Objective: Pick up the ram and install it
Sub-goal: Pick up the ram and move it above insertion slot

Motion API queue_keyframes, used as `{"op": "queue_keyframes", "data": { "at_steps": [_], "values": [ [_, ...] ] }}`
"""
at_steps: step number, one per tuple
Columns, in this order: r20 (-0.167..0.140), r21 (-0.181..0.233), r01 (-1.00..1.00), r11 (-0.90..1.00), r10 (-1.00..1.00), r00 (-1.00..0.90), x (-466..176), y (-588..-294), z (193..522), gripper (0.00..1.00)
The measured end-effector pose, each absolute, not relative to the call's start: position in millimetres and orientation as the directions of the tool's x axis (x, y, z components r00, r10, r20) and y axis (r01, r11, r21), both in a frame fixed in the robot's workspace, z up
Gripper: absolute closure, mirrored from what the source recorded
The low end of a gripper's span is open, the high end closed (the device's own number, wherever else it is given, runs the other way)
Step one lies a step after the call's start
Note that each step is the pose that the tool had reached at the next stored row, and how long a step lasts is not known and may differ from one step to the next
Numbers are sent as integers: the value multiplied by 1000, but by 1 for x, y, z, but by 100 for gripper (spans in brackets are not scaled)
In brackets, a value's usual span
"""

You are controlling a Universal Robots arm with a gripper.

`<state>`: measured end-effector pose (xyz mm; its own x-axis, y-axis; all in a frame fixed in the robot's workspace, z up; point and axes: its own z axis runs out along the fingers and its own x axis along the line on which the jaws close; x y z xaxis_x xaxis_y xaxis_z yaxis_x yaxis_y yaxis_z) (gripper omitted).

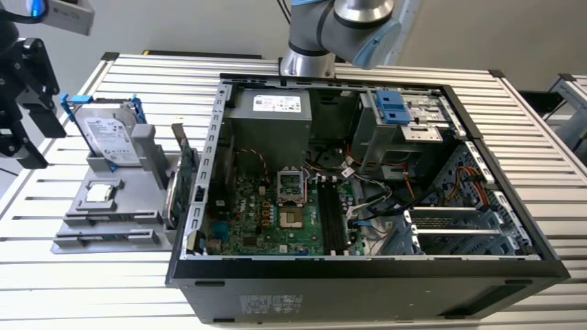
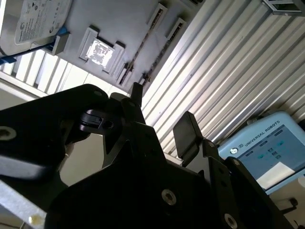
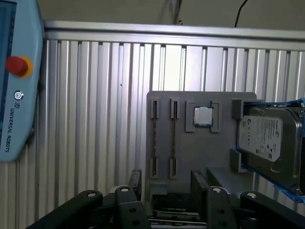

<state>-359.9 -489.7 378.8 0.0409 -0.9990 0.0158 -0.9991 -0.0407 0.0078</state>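
Two ram sticks [image 3: 173, 138] stand on edge in the slots of a grey fixture tray [image 3: 190, 148]; they also show in the second wrist view [image 2: 143, 50] and at the tray's front in the exterior view [image 1: 108, 221]. My gripper [image 3: 167, 183] is open with nothing between its black fingers [image 3: 198, 183], and it hangs short of the tray, apart from the sticks. In the exterior view the gripper [image 1: 27, 117] is at the far left, beyond the tray. The open computer case [image 1: 367, 265] holds a motherboard with long black memory slots [image 1: 332, 216].
On the tray are a silver hard drive with blue rails [image 1: 108, 134], a processor chip [image 1: 99, 193] and an upright green expansion card [image 1: 186, 175] next to the case wall. A teach pendant [image 3: 14, 81] lies on the ribbed aluminium table [image 3: 95, 119].
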Motion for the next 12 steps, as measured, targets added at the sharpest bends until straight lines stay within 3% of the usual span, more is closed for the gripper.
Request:
{"op": "queue_keyframes", "data": {
  "at_steps": [12],
  "values": [
    [18,8,-999,-51,-999,52,-360,-490,375,0]
  ]
}}
